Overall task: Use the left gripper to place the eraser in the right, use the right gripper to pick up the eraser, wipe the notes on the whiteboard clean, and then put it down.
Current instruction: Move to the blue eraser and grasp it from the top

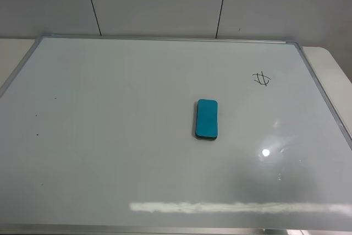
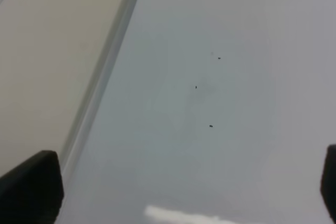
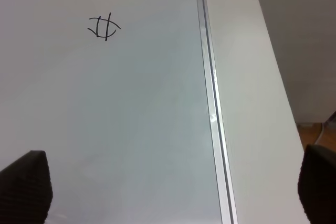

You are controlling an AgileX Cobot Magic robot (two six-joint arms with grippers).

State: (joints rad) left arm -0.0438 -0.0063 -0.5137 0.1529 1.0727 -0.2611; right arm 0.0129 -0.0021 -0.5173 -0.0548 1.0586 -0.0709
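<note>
The teal eraser (image 1: 207, 118) lies flat near the middle of the whiteboard (image 1: 110, 152), touched by nothing. The notes (image 1: 262, 78), a small black hash-like mark of crossing lines, sit on the board's right part and also show in the right wrist view as notes (image 3: 104, 27). Neither arm appears in the exterior high view. My left gripper (image 2: 184, 182) is open over the board's left part near its frame, nothing between its fingertips (image 2: 31, 184). My right gripper (image 3: 173, 184) is open above the board's right frame, empty, its fingertips (image 3: 23, 187) wide apart.
The board's silver frame (image 3: 212, 108) runs beside the cream table (image 3: 252, 103). A few tiny dark specks (image 2: 210, 126) dot the board's left part. A bright light glare (image 1: 266, 152) reflects on the board's lower right. Grey wall panels stand behind.
</note>
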